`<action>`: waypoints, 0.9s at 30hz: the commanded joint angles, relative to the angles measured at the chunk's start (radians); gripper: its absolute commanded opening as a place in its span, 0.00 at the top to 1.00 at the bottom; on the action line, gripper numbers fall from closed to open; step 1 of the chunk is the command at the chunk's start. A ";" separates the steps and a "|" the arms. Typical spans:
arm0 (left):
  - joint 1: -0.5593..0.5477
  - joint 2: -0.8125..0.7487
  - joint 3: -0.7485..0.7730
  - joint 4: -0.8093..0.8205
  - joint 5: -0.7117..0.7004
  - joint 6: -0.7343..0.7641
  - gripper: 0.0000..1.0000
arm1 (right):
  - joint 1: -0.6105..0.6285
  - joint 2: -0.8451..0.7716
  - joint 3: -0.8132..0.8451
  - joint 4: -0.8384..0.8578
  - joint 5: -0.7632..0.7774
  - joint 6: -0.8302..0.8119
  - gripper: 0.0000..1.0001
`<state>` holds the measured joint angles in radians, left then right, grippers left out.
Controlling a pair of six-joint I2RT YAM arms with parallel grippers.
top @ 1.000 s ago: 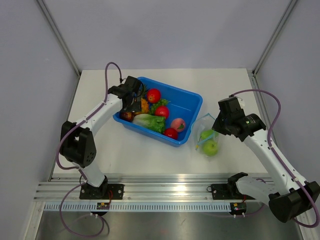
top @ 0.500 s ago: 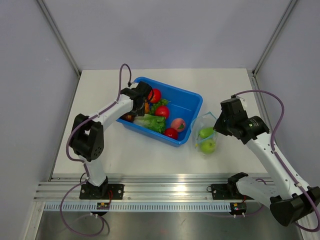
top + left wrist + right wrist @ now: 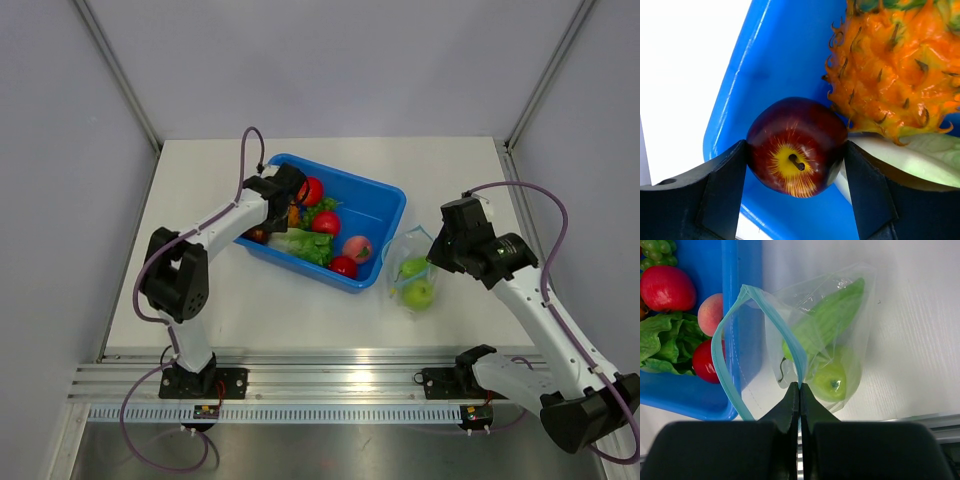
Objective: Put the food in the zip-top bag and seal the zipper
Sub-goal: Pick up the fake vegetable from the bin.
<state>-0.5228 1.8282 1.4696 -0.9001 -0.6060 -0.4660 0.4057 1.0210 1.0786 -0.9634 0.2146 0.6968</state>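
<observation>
While the left arm's fingers (image 3: 735,170) clasp the dark red apple (image 3: 797,147) from either side, one pad against each flank, its stem end faces the wrist camera. The pineapple (image 3: 890,75) touches the apple at 1 o'clock and a lettuce leaf (image 3: 905,160) lies just beside it at 3 o'clock, all inside the blue tray (image 3: 785,55), near its 9 o'clock corner in the top view. The right arm's fingers (image 3: 799,400) are clenched tight on the zipper (image 3: 727,370), pinching the teal strip so that the mouth of the zip-top bag (image 3: 860,280) gapes in a loop toward 10 o'clock. Within the bag lie a green pepper (image 3: 832,315) and, at its 6 o'clock, a green apple (image 3: 837,377). The bag rests on the white surface (image 3: 920,340) just at 3 o'clock of the tray, where a peach (image 3: 710,314), red apples (image 3: 667,287) and grapes (image 3: 657,252) lie.
</observation>
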 commanded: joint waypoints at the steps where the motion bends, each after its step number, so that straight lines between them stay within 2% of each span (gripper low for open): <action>1: -0.014 -0.092 0.040 0.018 -0.020 0.033 0.59 | 0.002 0.008 0.003 0.035 -0.020 0.006 1.00; 8: -0.040 -0.132 0.083 -0.030 -0.017 0.055 0.60 | 0.004 0.018 -0.003 0.046 -0.026 0.010 1.00; 15: -0.081 -0.145 0.129 0.017 0.141 0.115 0.59 | 0.004 0.005 0.000 0.045 -0.018 0.018 1.00; 21: -0.124 -0.075 0.207 0.069 0.221 0.109 0.60 | 0.002 -0.018 -0.008 0.037 -0.009 0.018 1.00; 27: -0.144 0.009 0.311 0.073 0.239 0.105 0.60 | 0.002 -0.030 0.004 0.012 0.005 0.020 1.00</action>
<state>-0.6640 1.8118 1.7309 -0.8692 -0.4068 -0.3695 0.4057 1.0130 1.0668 -0.9558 0.1932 0.7052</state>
